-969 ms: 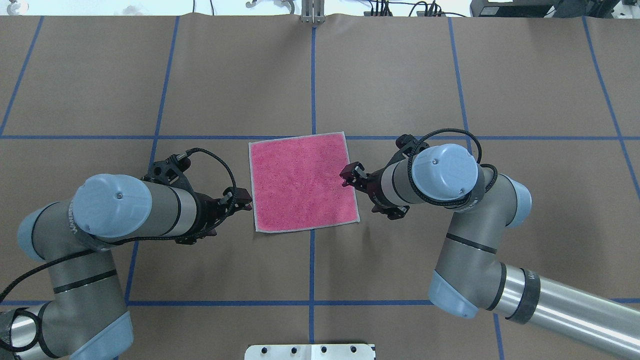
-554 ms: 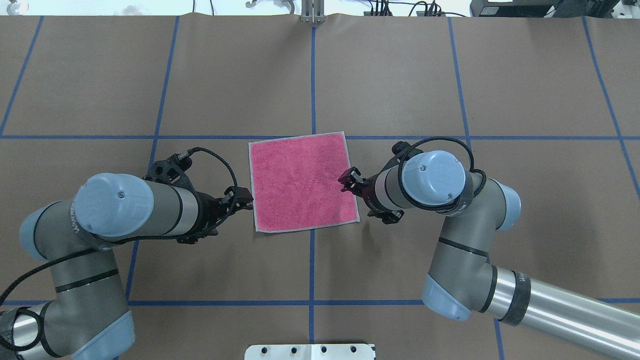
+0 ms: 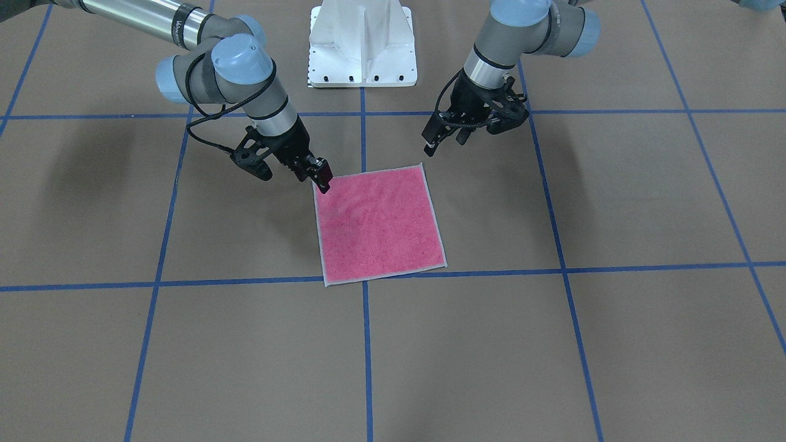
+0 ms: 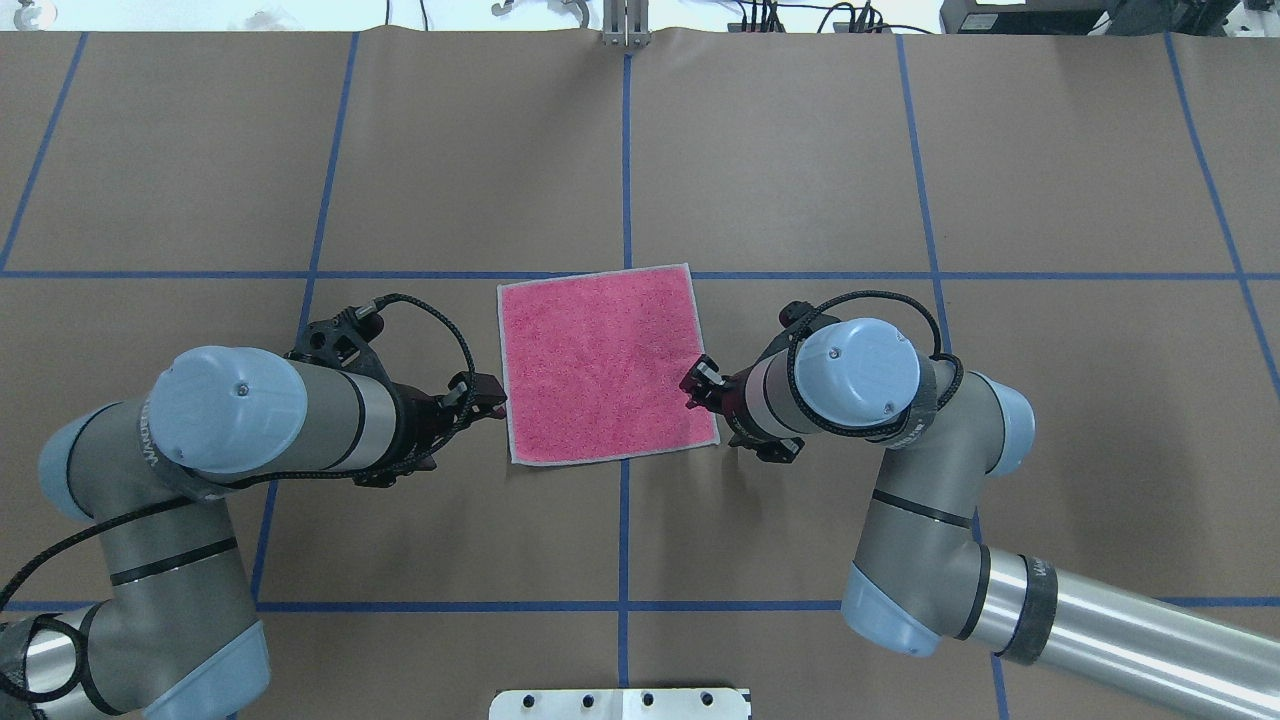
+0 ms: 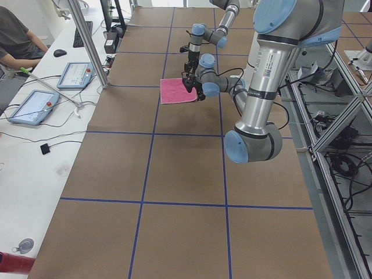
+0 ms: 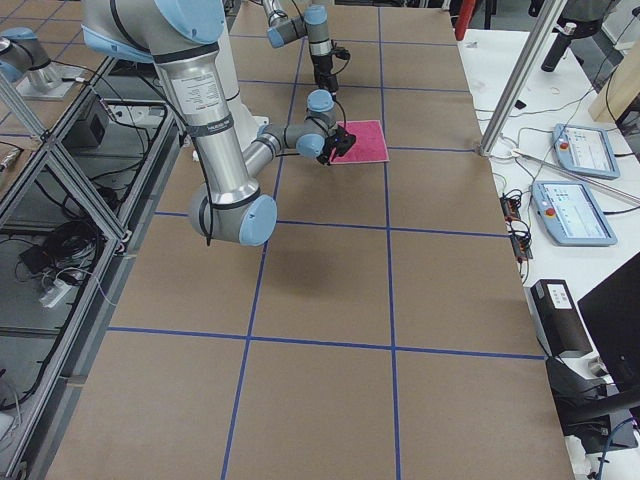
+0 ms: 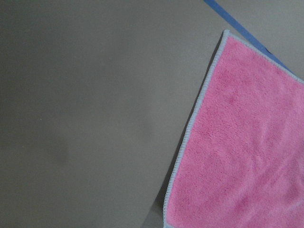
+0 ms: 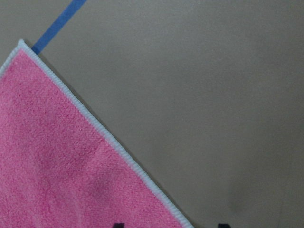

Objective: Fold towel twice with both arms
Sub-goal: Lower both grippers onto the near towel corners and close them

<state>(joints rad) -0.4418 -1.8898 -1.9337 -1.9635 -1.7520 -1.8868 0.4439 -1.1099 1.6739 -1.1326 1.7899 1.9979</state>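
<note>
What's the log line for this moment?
towel flat, unfolded, pink up | left gripper open beside one edge | right gripper open over opposite edge

the towel [image 4: 605, 365] is laid flat and unfolded on the table, pink face up, its light grey stitched border seen all round. it is turned slightly against the blue lines. the left arm [image 4: 230, 410] is bent low beside the towel's left edge, and the left gripper [image 4: 490, 397] is held just off that edge, fingers apart. the right arm [image 4: 860, 380] is bent low on the other side. the right gripper [image 3: 322, 181] is spread at the robot-side right corner; contact cannot be told.
</note>
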